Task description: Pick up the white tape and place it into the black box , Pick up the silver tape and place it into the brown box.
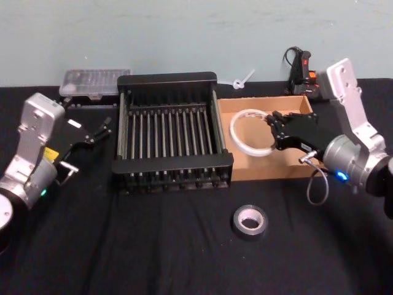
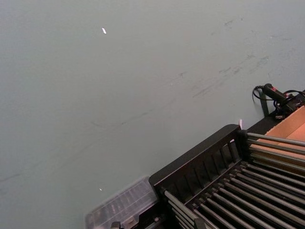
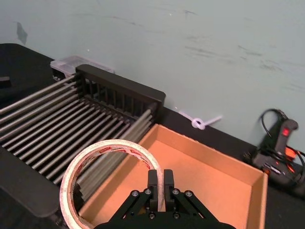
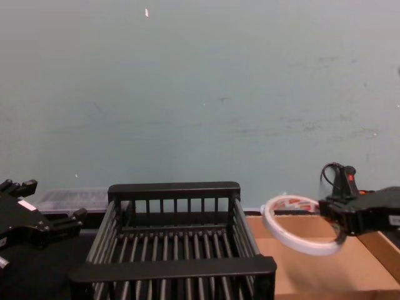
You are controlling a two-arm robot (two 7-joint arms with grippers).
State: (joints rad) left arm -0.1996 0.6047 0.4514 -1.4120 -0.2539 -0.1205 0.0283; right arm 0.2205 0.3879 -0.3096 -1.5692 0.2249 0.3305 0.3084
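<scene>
Above the brown box (image 1: pixel 288 163), the right gripper (image 1: pixel 274 130) has its jaws closed on the white tape (image 1: pixel 249 132), not yet in the black box (image 1: pixel 167 78); the silver tape (image 1: pixel 250 222) lies untouched on the table (image 1: pixel 153 246); the left gripper (image 1: pixel 98 132) idles, jaws apart.

A clear plastic case (image 1: pixel 95 82) lies at the far left of the black-covered worktop (image 1: pixel 153 246), against the pale green wall (image 1: pixel 184 34). A white cable tie (image 1: pixel 241 81) lies at the wall's foot, near the middle. A black handheld device (image 1: pixel 302 72) with a red button and a coiled cable sits at the far right.
</scene>
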